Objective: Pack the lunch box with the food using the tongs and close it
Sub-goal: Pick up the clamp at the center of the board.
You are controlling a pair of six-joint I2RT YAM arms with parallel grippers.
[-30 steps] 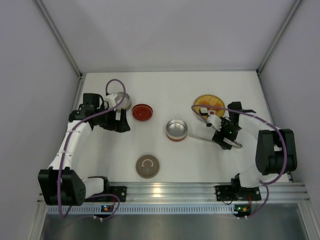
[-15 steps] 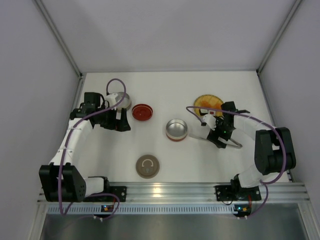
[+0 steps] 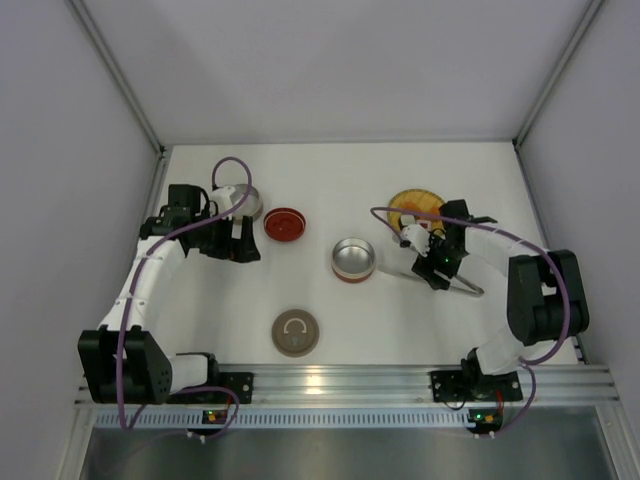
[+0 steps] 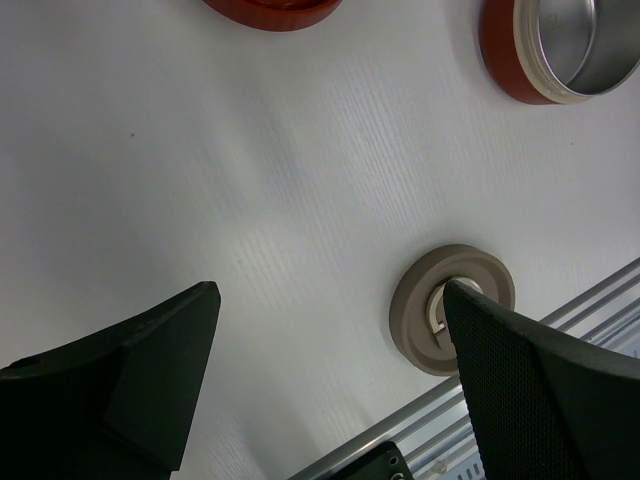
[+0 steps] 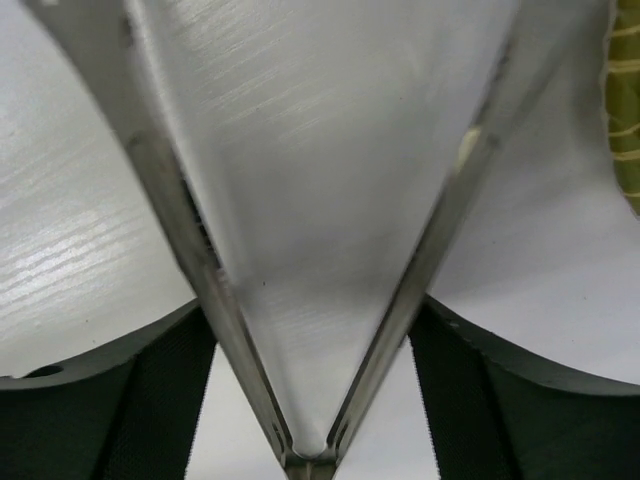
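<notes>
1. Top view, left side: the left arm reaches up from its base along the table's (image 3: 340, 185) left edge, then bends at the elbow toward the middle. The left gripper (image 3: 243, 247) hangs well above the table beside a red lid (image 3: 284, 224), with a steel tin (image 3: 250, 199) partly hidden behind the wrist.
2. Top view, right side: the right arm folds back on itself, its forearm angled in toward the centre. The right gripper (image 3: 437, 268) points down at the tabletop. The tongs (image 3: 468, 288) lie flat under it, their tips toward the open red-based tin (image 3: 353, 258) and their joined end toward the right wall.
3. Top view, other things: the food (image 3: 409, 216) sits on the yellow plate (image 3: 412, 199), just behind the right gripper. A tan lid (image 3: 296, 332) lies near the front rail.
4. Left wrist view: the left gripper (image 4: 328, 300) is spread wide and holds nothing, with bare table between its fingers (image 4: 120, 390). Beyond them lie the tan lid (image 4: 440, 310), the red-based tin (image 4: 500, 60) and the edge of the red lid (image 4: 270, 10).
5. Right wrist view: the right gripper (image 5: 310, 315) straddles the tongs (image 5: 305, 452) near their joint. One dark finger (image 5: 110, 400) lies against each outer arm of the V, so it is pinching the tongs. How hard it presses cannot be told. The plate's rim (image 5: 625, 110) shows at the right edge.
</notes>
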